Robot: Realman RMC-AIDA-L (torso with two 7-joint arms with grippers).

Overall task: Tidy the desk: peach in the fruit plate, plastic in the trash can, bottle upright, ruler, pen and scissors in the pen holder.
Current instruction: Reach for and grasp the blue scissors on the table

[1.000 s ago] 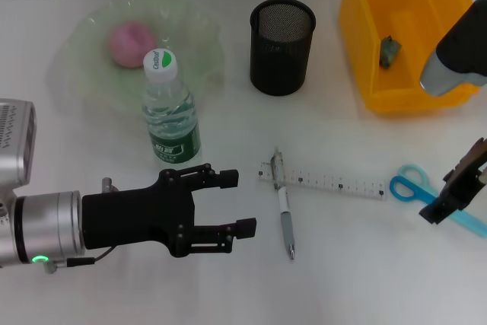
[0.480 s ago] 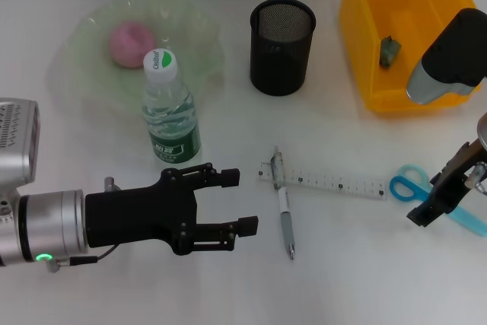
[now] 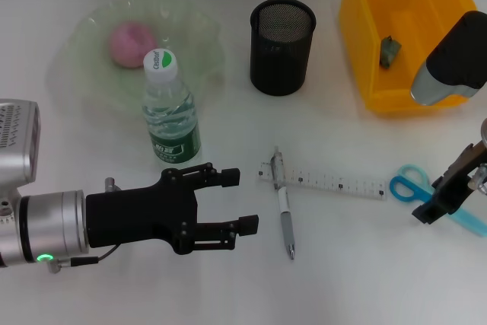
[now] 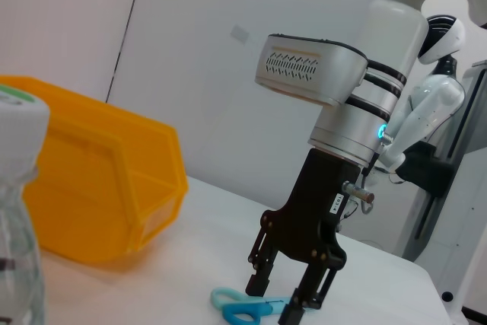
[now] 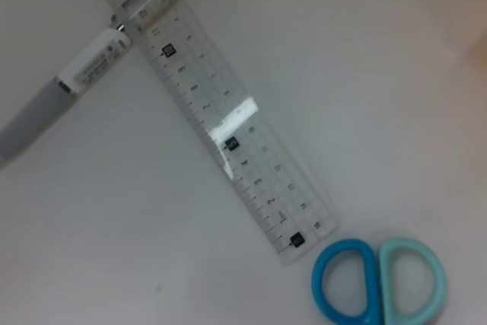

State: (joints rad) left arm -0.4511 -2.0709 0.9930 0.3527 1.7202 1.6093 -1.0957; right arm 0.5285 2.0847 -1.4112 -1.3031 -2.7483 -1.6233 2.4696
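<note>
The left gripper (image 3: 228, 202) hangs low over the white desk (image 3: 350, 272), near the robot, with its two black fingers spread apart and nothing between them. Just behind it stands a water bottle (image 3: 170, 108) with a white and green cap, upright. Behind the bottle is a pale green fruit plate (image 3: 84, 51), and a pink peach (image 3: 131, 43) lies in it.

In the middle of the desk a grey pen (image 3: 284, 218) lies flat. A clear ruler (image 3: 329, 182) lies across the top end of the pen. Farther back stands a black mesh pen holder (image 3: 282, 46).

To the right at the back is a yellow bin (image 3: 365, 51) with a small scrap of plastic (image 3: 389, 51) inside.

Blue scissors (image 3: 411, 186) lie flat at the right end of the ruler. The right gripper (image 4: 293, 294) hangs right over the scissors with its fingers apart, one on each side, holding nothing.
</note>
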